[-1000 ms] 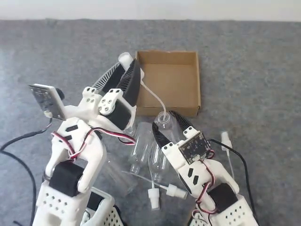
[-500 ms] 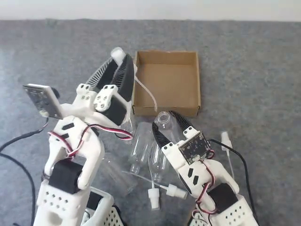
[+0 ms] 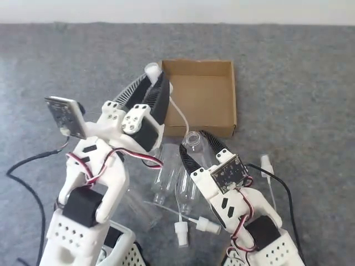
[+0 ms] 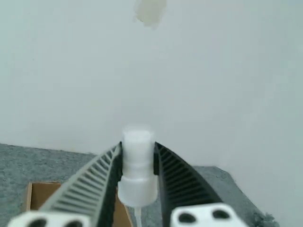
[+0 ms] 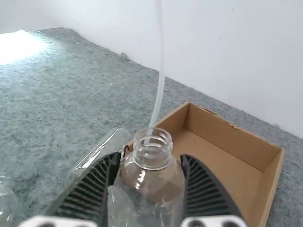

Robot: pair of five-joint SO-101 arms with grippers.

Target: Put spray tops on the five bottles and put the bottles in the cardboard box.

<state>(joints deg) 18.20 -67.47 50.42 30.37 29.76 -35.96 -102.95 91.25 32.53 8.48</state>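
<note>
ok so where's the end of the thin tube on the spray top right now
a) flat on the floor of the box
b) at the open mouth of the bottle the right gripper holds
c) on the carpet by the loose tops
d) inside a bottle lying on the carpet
B: the right wrist view shows the tube running down into the open neck of the bottle clamped in the right gripper, while the left gripper grips the spray top.

No legible txt, labels or nos. anywhere (box [image 3: 199,97], bottles [image 3: 166,174], arm boards [image 3: 228,173] incl.); board marks too small to read.
</note>
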